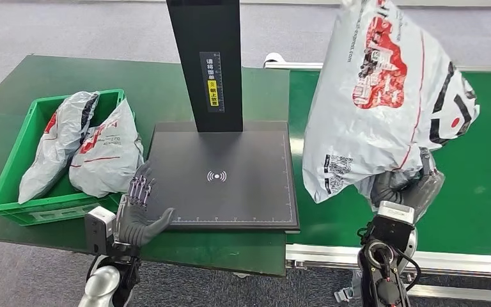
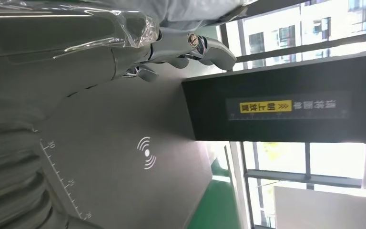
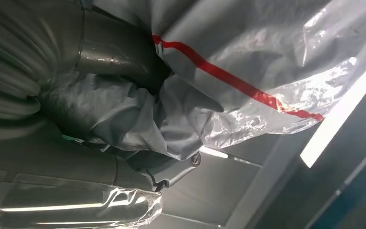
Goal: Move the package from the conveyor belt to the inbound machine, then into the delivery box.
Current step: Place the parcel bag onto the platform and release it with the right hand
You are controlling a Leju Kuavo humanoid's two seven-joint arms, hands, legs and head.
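Green belt (image 1: 486,173) runs beneath the grey package (image 1: 383,96) my right hand (image 1: 404,187) grips aloft beside the black scanner plate (image 1: 230,176), while my left hand (image 1: 139,208) hovers open-fingered above its near-left corner by the green box (image 1: 13,176).

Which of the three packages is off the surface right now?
The big package held up by the right robot hand over the conveyor belt. The other two packages lie in the green box.
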